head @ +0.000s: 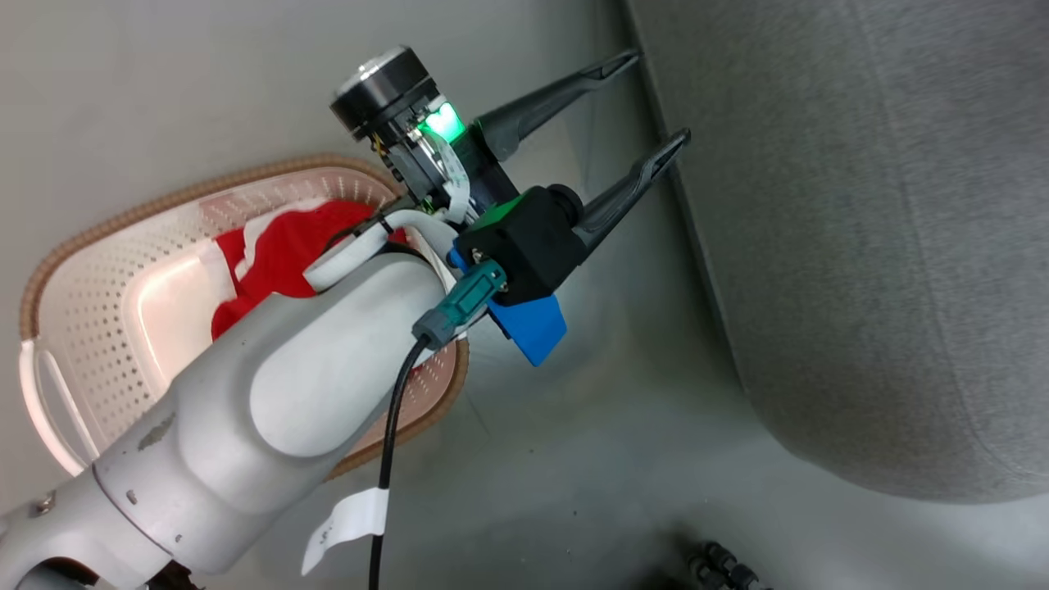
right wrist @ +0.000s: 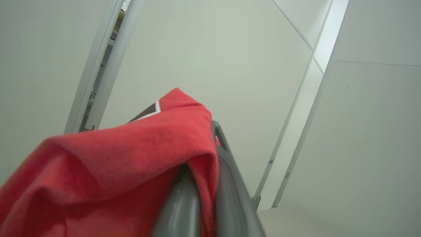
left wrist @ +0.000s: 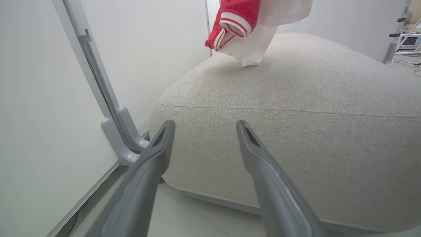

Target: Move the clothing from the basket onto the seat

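My left gripper [head: 660,94] hangs open above the floor, between the basket [head: 164,197] and the seat [head: 885,246], fingers pointing at the seat's side. In the left wrist view the same gripper [left wrist: 205,124] is empty and faces the grey seat [left wrist: 296,115]. A red garment [head: 287,246] with white panels lies in the cream basket, partly hidden by my forearm. A second red garment [left wrist: 236,19] with striped trim and a white panel dangles over the seat top, its lower tip at the cushion. My right gripper [right wrist: 204,144] is shut on red cloth [right wrist: 131,158] with a dark-and-white patch.
A grey metal post foot [left wrist: 121,138] stands by the white wall left of the seat. A black cable with a white tag [head: 348,520] trails from my left forearm. Dark objects [head: 721,565] lie on the floor at the bottom edge. Equipment [left wrist: 409,41] stands beyond the seat.
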Controlling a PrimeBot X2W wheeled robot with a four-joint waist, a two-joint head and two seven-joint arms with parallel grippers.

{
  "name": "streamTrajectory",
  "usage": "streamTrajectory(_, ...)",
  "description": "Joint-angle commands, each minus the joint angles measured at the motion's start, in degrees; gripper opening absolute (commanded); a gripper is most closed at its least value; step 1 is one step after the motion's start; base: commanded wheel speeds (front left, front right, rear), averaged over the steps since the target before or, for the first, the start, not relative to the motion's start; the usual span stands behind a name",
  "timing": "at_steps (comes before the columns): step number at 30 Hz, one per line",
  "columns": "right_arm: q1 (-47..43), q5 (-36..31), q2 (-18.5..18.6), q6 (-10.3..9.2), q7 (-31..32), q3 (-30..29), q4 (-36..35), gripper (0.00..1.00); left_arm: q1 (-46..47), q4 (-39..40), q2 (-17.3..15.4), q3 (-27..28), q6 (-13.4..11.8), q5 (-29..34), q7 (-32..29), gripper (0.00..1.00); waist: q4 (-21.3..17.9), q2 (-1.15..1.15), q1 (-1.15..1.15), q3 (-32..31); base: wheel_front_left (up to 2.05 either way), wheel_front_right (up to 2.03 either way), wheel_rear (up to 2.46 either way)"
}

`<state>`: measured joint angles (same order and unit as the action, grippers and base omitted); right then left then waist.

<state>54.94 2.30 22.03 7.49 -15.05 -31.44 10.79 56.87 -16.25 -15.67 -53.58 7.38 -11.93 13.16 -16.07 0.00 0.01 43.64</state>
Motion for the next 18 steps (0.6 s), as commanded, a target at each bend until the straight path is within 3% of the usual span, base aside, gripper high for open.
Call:
streamTrajectory(1, 0.8, -0.2, 0.7, 0.0, -0.2, -0.8, 1.3, 0.0, 1.1, 0.6, -0.3, 0.0, 0.0, 0.5, -0.2, 1.0, 0.7, 0.0, -0.01, 2.9, 0.0, 0.0, 0.0)
streamTrajectory(11, -3.2, -1.9, -3.9, 0.0, -0.2, -1.1, 12.8, 0.0, 2.4, 2.3, -1.7, -0.6, -0.1, 0.8, -1.0, 1.0, 1.3, 0.0, -0.01, 6.6, 0.0, 0.0, 0.0)
streamTrajectory(18, -5.9, -2.0, -7.2, 0.0, -0.2, -0.9, 16.3, 0.0, 2.4, 2.3, -2.4, -0.8, -0.3, 0.3, -1.0, 1.0, 1.4, 0.0, -0.01, 6.9, 0.0, 0.0, 0.0)
